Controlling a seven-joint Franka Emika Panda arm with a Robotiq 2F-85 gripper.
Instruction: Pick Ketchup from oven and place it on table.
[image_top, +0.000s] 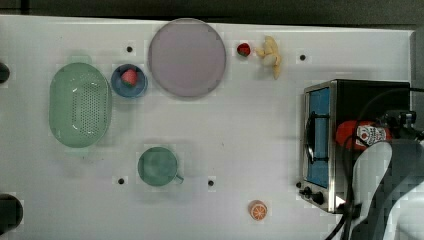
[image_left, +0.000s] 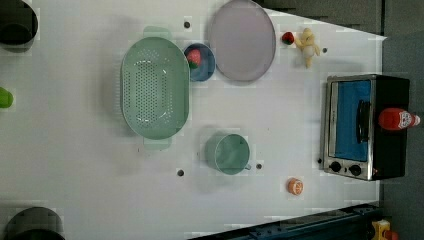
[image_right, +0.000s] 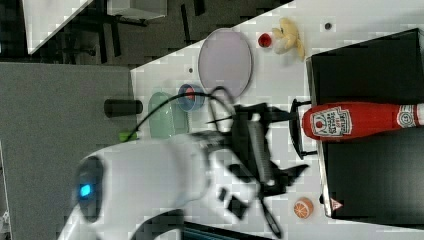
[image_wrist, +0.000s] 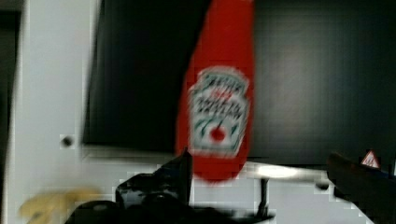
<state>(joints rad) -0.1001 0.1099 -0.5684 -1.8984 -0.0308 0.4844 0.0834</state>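
Top view: we see the red squeeze Ketchup bottle with white label (image_top: 364, 134) lying on the boxy black-topped oven (image_top: 350, 100), at the top view's right.
Right view: our dark gripper (image_right: 272, 142) sits near the bottle's base, not touching.
Wrist view: fingers spread wide; we should centre on the label, then close.

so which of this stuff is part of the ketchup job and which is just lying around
Job: Ketchup, oven, table, gripper.
Lying about: green colander, green cup, round plate, blue bowl, orange slice, strawberry.
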